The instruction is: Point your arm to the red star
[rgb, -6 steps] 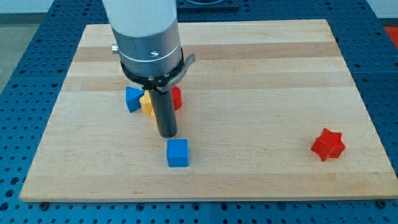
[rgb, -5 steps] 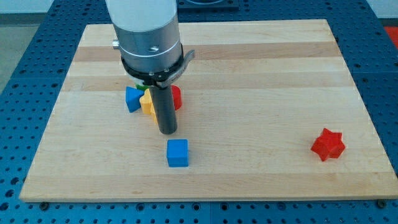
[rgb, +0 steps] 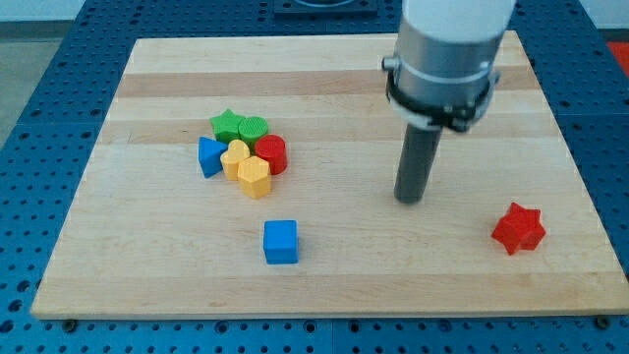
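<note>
Now my tip rests left of red star.

My tip rests on the board (rod upright), arm entering from the view's top.

Arm: fat cylindrical body, white/light grey upper shell, brushed metallic grey section below it. Black clamp ring around the bottom edge, small grey tab sticking out at the view's right, small bolt-like nub at the view's left. Straight dark grey rod drops from the centre, smooth, uniform width, ending at my tip, flat-cut.
</note>
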